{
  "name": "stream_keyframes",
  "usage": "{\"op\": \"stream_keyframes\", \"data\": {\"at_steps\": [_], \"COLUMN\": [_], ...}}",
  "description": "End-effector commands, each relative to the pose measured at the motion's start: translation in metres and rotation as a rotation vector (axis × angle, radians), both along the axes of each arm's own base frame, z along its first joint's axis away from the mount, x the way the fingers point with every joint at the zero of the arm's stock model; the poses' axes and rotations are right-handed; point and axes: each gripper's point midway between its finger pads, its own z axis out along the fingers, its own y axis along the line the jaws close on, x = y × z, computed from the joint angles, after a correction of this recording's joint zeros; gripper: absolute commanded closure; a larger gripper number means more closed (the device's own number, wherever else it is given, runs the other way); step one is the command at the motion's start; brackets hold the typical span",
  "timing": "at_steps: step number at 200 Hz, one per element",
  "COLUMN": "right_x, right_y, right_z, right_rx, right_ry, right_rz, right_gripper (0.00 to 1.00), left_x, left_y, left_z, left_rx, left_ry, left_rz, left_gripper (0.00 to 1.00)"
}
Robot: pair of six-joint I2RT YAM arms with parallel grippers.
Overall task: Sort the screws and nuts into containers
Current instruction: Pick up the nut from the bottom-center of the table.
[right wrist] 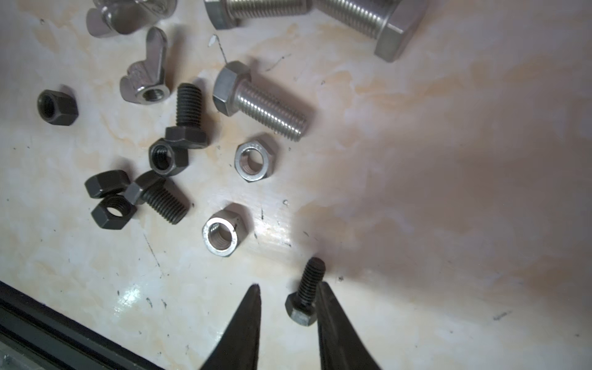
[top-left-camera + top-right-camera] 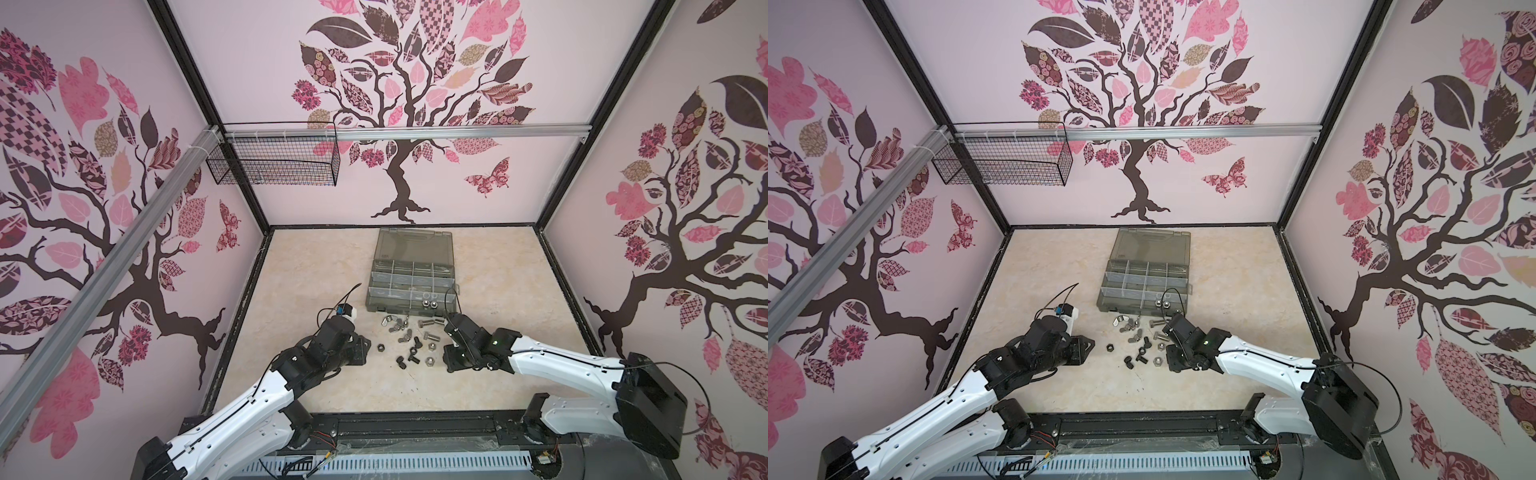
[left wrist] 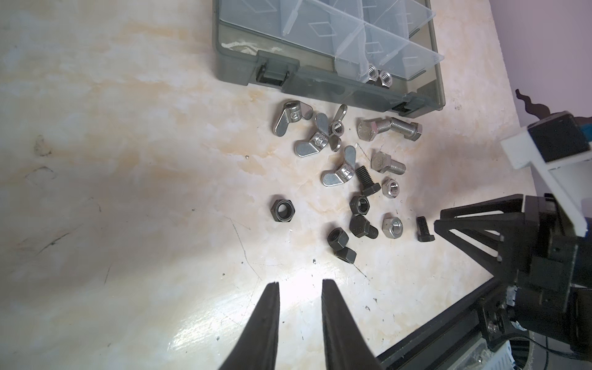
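Note:
The screws and nuts [image 2: 409,338] lie loose on the table in front of the grey organizer case [image 2: 390,306]. Silver screws [image 3: 389,128], wing nuts [image 3: 290,117], black screws [image 1: 189,112] and hex nuts [image 1: 253,161] are mixed together. Two silver nuts [image 3: 378,76] sit in a front container of the case. My right gripper [image 1: 288,288] is open at the table, and a short black screw [image 1: 304,296] lies just below its fingertips. My left gripper [image 3: 301,285] hangs open and empty at the near left of the pile.
The case lid [image 2: 413,243] lies open flat towards the back wall. A lone black nut [image 3: 282,209] rests left of the pile. A black wire basket [image 2: 274,166] hangs on the back rail. The black frame edge [image 2: 415,428] runs along the table's front.

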Motion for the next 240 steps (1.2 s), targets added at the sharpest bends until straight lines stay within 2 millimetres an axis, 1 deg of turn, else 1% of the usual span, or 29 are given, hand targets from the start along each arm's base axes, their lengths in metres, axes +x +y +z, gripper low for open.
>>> {"op": "stream_keyframes", "data": {"at_steps": [1,35,55,79,97,128,174,206,240], "right_x": [0.008,0.010,0.008,0.003,0.002,0.006,0.009,0.008,0.007], "right_y": [0.009,0.021,0.030,0.037,0.036,0.038,0.043,0.040,0.038], "right_z": [0.005,0.006,0.005,-0.004,-0.011,-0.011,-0.014,-0.022,-0.025], "right_rx": [0.005,0.002,-0.005,-0.039,-0.080,-0.113,-0.152,-0.203,-0.237], "right_ry": [-0.018,-0.019,-0.015,0.004,0.023,0.013,0.021,0.028,0.027], "right_rz": [-0.012,0.009,0.032,0.075,0.095,0.116,0.146,0.164,0.180], "right_gripper": [0.65,0.64,0.63,0.60,0.60,0.60,0.61,0.61,0.61], "left_x": [-0.003,-0.007,-0.010,-0.014,-0.014,-0.015,-0.020,-0.023,-0.024], "left_y": [0.001,0.004,0.002,0.002,0.006,0.010,0.010,0.012,0.014], "left_z": [-0.003,-0.007,-0.010,-0.011,-0.014,-0.014,-0.019,-0.020,-0.023], "left_rx": [-0.039,-0.044,-0.057,-0.072,-0.080,-0.090,-0.102,-0.110,-0.114], "left_ry": [0.002,0.016,0.036,0.042,0.038,0.023,0.041,0.039,0.042], "left_rz": [0.020,0.025,0.020,0.017,0.039,0.055,0.047,0.055,0.061], "left_gripper": [0.73,0.73,0.74,0.74,0.74,0.74,0.74,0.74,0.74]}}
